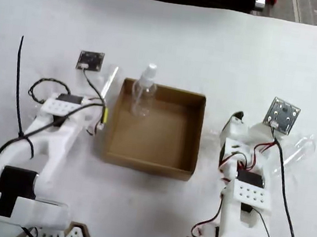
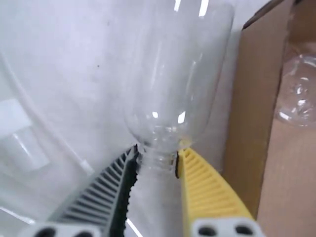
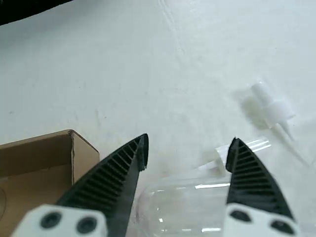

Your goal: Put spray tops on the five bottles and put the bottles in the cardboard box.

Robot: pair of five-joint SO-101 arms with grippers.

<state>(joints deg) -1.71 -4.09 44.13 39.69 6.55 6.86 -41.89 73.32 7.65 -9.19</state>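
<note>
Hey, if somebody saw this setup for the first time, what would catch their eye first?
Probably the brown cardboard box at mid-table, with one capped clear bottle in a far corner. Then the left claw beside the box, shut on the neck of an uncapped bottle, and the right claw open over a third bottle lying on the table, a loose spray top near it.

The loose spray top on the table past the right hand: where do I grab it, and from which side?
Probably best to grip the spray top by its thick white body, not the thin tube tapering off one end. It lies flat on its side on the table, so come straight down from above, the open right hand straddling the body crosswise.
</note>
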